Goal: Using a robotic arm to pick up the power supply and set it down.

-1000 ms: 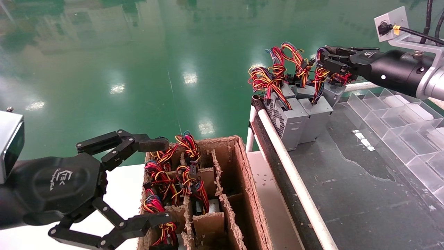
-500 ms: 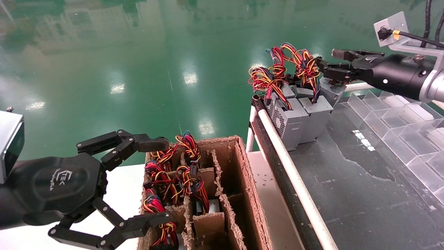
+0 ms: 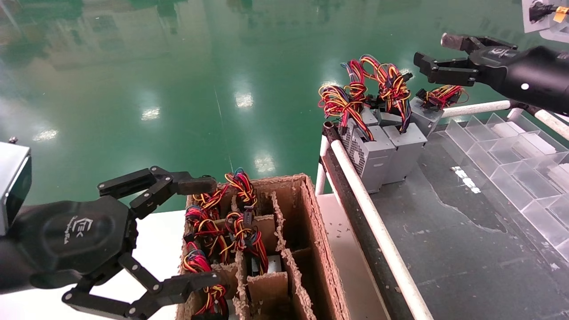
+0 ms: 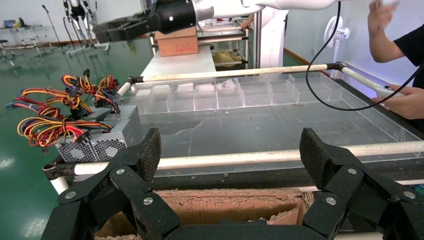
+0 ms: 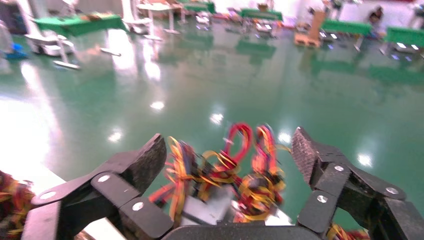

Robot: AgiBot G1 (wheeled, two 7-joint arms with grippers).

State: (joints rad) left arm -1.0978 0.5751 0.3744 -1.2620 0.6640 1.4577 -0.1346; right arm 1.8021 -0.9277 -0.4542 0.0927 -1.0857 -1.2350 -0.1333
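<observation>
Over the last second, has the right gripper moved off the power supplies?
Yes. The right gripper has lifted up and back toward the robot's right, away from the power supplies at the white rail, fingers open and empty. The left gripper stays parked.

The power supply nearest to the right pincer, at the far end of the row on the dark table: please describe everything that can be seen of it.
The power supply is a small grey metal box, the far one of a row of like boxes standing at the table's far corner. It stands tilted. Only part of its body shows, behind its neighbour. A bundle of red, yellow and black wires spills from its upper end. Behind it runs a white rail. The right pincer hangs open above it without touching it.
</observation>
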